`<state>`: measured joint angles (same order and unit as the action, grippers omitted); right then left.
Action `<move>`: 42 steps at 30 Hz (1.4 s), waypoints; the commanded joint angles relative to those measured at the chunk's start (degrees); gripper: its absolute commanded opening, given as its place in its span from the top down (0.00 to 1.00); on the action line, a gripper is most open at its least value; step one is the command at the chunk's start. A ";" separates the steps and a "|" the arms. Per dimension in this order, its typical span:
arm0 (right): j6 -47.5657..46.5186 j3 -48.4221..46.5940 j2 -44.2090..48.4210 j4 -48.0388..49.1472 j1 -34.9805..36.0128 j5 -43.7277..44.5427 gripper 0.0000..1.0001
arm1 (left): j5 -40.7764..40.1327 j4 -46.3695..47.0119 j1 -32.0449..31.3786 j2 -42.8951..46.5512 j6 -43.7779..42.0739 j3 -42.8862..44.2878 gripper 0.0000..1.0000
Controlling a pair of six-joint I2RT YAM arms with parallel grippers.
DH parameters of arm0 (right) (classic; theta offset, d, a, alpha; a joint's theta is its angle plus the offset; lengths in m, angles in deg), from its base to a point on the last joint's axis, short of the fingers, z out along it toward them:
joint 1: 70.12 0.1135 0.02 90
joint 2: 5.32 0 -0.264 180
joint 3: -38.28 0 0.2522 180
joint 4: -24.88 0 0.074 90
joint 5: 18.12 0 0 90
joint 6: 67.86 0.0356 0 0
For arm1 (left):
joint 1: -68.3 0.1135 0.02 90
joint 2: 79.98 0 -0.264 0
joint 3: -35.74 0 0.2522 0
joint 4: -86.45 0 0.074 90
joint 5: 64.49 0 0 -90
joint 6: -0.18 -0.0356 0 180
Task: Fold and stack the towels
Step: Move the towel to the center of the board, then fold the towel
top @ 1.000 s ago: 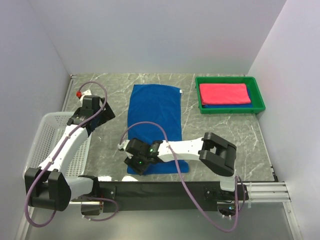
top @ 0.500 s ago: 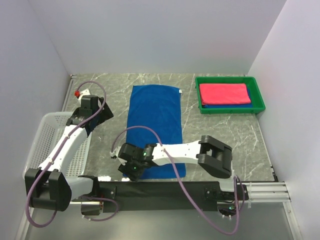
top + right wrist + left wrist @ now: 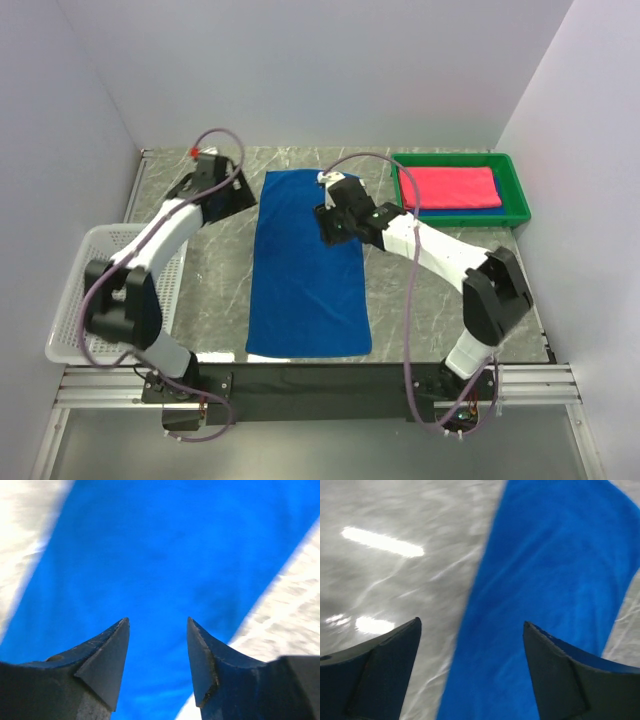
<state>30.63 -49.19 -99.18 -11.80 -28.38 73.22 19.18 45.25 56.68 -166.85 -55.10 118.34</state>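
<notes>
Blue towel (image 3: 308, 270): spread flat on bench (image 3: 440, 270).
Left end effector (image 3: 471, 623): wide, empty, over towel's left edge.
Right end effector (image 3: 158, 620): moderately apart, empty, above towel's far part.

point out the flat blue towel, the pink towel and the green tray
spread royal blue terry towel (image 3: 305, 270), top view, its middle
folded pink-red towel (image 3: 448, 187), top view, top face
green plastic tray (image 3: 460, 219), top view, near wall

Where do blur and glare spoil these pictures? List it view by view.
Left wrist: blur smears the marble table, bright streaks of reflected light cross it, and the blue towel looks soft. Right wrist: the towel's weave is blurred and the table washes out to white, though the right pincer's fingers stay sharp. Top external: sharp and evenly lit, with only faint shadows.
</notes>
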 commanded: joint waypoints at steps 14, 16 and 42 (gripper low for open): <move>2.41 -1.09 -16.26 4.90 -7.81 -1.17 0.50 | -2.28 0.19 -10.70 -24.57 6.93 10.37 0.29; 3.19 0.31 -16.52 4.90 -7.72 -1.17 0.50 | -2.64 0.63 -10.62 -23.52 9.48 7.47 0.31; 3.48 20.82 9.66 -8.54 0.55 -9.79 0.51 | 1.61 -7.26 -18.62 9.17 15.92 -26.32 0.21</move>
<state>37.78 -23.68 -93.15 -15.08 -26.48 61.74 22.46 47.50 38.24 -159.42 -37.65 89.99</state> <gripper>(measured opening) 0.491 0.791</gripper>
